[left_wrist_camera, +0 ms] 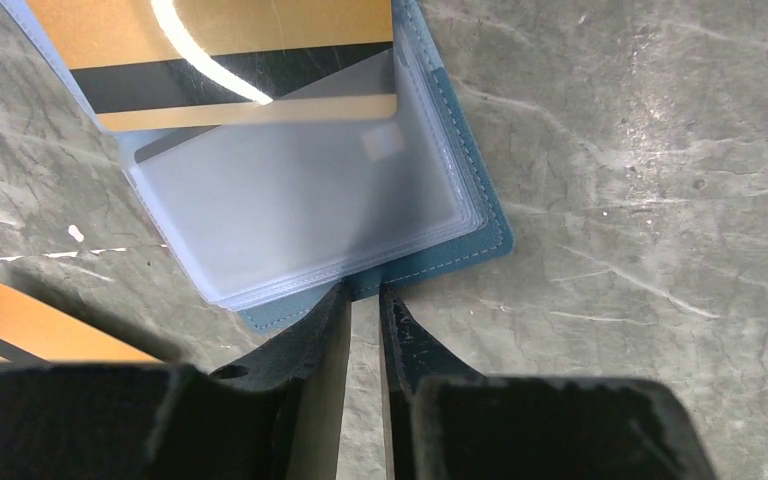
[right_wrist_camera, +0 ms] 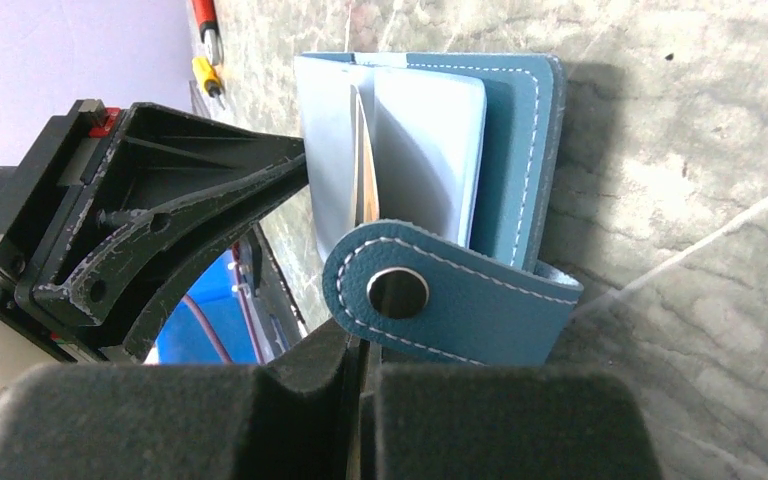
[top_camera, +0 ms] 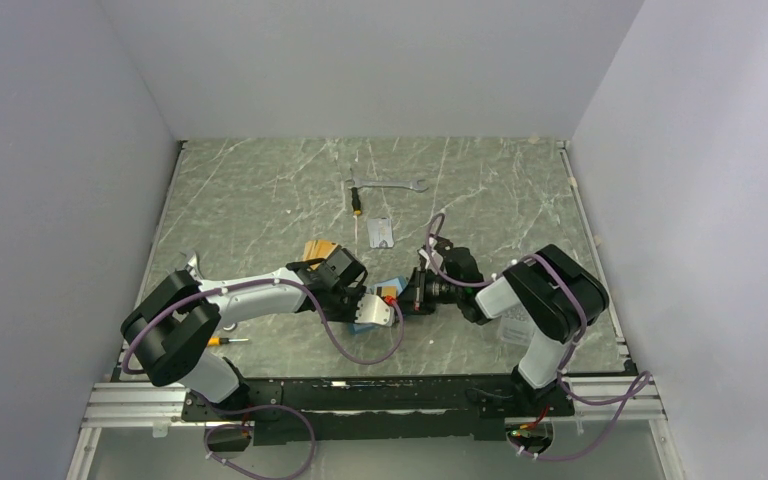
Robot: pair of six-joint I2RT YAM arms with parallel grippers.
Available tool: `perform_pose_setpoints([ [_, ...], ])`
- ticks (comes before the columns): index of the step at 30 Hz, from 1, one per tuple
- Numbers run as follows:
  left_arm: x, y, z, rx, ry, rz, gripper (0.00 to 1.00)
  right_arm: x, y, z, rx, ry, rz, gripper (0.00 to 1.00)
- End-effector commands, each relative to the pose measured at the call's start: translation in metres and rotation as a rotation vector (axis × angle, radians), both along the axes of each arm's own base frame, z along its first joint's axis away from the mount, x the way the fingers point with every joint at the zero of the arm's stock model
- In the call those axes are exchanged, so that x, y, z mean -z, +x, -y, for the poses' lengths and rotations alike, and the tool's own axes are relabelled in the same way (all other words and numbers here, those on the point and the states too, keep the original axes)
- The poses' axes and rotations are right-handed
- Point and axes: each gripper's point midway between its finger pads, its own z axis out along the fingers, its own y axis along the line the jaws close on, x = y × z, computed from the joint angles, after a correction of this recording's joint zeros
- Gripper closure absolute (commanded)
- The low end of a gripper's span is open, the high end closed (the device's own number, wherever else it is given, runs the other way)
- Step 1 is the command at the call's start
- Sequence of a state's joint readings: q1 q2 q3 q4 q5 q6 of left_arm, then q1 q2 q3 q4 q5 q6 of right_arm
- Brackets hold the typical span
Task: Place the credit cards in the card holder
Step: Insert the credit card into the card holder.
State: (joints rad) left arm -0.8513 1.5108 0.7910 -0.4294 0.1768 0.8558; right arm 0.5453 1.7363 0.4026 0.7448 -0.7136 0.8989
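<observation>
The teal card holder (left_wrist_camera: 480, 240) lies open on the table with its clear sleeves fanned out; it also shows in the top view (top_camera: 388, 293). An orange-gold credit card (left_wrist_camera: 210, 40) with a black stripe sits partly inside a sleeve. Another orange card (left_wrist_camera: 50, 335) lies on the table to the left, and a small pile of cards (top_camera: 320, 248) lies behind my left arm. My left gripper (left_wrist_camera: 365, 295) is nearly shut with nothing between its jaws, its tips at the holder's near edge. My right gripper (right_wrist_camera: 360, 350) is shut at the holder's cover, under the snap tab (right_wrist_camera: 397, 292).
A wrench (top_camera: 385, 185), a yellow-and-black-handled screwdriver (top_camera: 357, 205) and a clear printed packet (top_camera: 381, 232) lie behind the holder. A yellow-handled tool (top_camera: 222, 341) lies by the left arm's base. Grey walls stand on three sides.
</observation>
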Motion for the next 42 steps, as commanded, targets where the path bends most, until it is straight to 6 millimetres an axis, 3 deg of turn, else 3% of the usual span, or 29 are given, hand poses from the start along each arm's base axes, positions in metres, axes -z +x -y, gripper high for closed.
perform_pose_setpoints([
  [1, 0.002, 0.003, -0.008, 0.004, 0.029, 0.026, 0.79, 0.018, -0.009, 0.007, -0.054, -0.055, -0.028, 1.00],
  [7, 0.002, 0.005, -0.010, 0.008, 0.038, 0.037, 0.80, 0.024, -0.016, 0.008, -0.104, -0.067, -0.060, 1.00],
  [42, 0.002, 0.005, -0.013, 0.014, 0.043, 0.052, 0.82, 0.024, -0.005, 0.008, -0.266, -0.162, -0.100, 1.00],
])
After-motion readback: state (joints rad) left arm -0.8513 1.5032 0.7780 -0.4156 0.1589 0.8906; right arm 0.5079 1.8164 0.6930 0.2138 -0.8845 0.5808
